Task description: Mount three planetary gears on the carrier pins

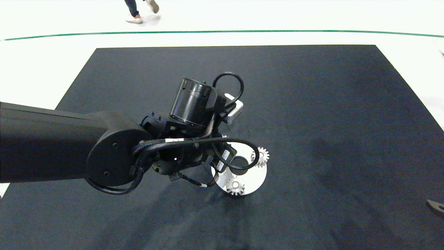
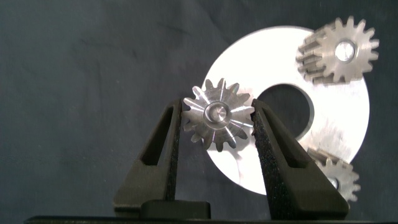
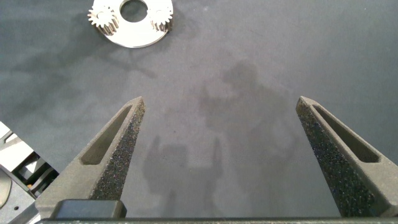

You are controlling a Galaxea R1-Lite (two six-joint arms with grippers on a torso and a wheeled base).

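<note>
Gripping the third planetary gear (image 2: 218, 122) across its teeth, the left gripper (image 2: 217, 127) is closing its two dark padded fingers (image 2: 268, 144) against opposite sides of the gear, over the rim of the white carrier disc (image 2: 273, 59). Two other gears are already sitting on pins on the disc: one (image 2: 339, 51) at the far rim, another (image 2: 334, 176) partly hidden behind a finger. In the head view they are showing at (image 1: 261, 156) and (image 1: 235, 185).

Judging from the wrist view, the held gear's bore seems to be showing a pin tip inside it, though whether it is fully seated cannot be told. To do this well, the gear should be kept flat, lowered straight along the pin, and released only once it is resting on the disc, the fingers spreading without dragging it sideways.

From the left, the left arm (image 1: 52, 142) is reaching in, wrist bent down over the disc. Its partner, the right gripper (image 3: 217, 155), is hanging well apart over bare black mat (image 3: 249, 74), fingers spread wide and holding nothing.
</note>
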